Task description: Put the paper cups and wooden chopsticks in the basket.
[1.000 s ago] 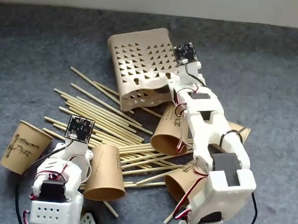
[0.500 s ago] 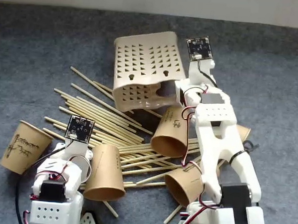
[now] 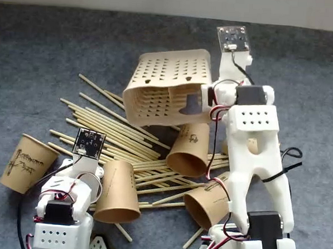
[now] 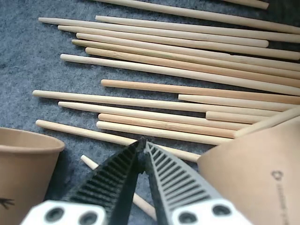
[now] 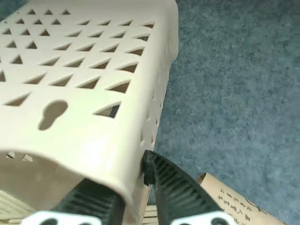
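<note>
My right gripper (image 5: 137,183) is shut on the rim of the cream perforated basket (image 3: 167,86), one finger inside the wall and one outside. The basket (image 5: 84,70) hangs tilted off the grey cloth, its open mouth facing the near side. Several wooden chopsticks (image 3: 115,127) lie spread under and left of it. Several brown paper cups lie on their sides: one at the far left (image 3: 26,163), one by the left arm (image 3: 117,191), three by the right arm (image 3: 188,149) (image 3: 207,203). My left gripper (image 4: 142,143) is shut and holds nothing, low over the chopsticks (image 4: 187,75) between two cups (image 4: 23,168) (image 4: 258,173).
Grey cloth (image 3: 42,51) covers the table, with bare room at the back left and far right. The right arm (image 3: 255,146) stretches over the near cups and chopstick ends. A cup (image 5: 234,201) lies close beside the right gripper.
The right arm has lifted and swung right with the basket, tipping it from lying flat to hanging with its mouth toward the near side. The left arm has not moved.
</note>
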Controlling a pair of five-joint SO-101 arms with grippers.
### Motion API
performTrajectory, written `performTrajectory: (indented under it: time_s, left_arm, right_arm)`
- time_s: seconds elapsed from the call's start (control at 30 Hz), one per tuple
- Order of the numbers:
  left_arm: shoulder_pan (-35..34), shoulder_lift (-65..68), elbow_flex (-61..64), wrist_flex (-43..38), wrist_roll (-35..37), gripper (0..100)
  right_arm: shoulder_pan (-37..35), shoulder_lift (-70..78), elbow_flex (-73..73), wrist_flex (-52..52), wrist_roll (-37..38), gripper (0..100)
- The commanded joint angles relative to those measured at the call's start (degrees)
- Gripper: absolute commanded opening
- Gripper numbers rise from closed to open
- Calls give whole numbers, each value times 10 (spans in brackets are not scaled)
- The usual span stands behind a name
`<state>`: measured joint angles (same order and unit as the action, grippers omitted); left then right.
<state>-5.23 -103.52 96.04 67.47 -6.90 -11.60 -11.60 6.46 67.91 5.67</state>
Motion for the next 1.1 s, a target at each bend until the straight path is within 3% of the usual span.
performTrajectory:
  time_s: [0.0,0.2,0.73,1.07]
  left_arm:
    - [6,-1,11,1,1,7]
    - [6,-1,11,1,1,7]
    - [6,-1,11,1,1,7]
    - [6,-1,11,1,1,7]
  right_arm:
    - [7,-31,-105,99,-8,6]
    - [7,-31,-164,187,-8,6]
    - [49,-31,-175,265,-4,6]
    - [49,-10,-175,220,-33,24]
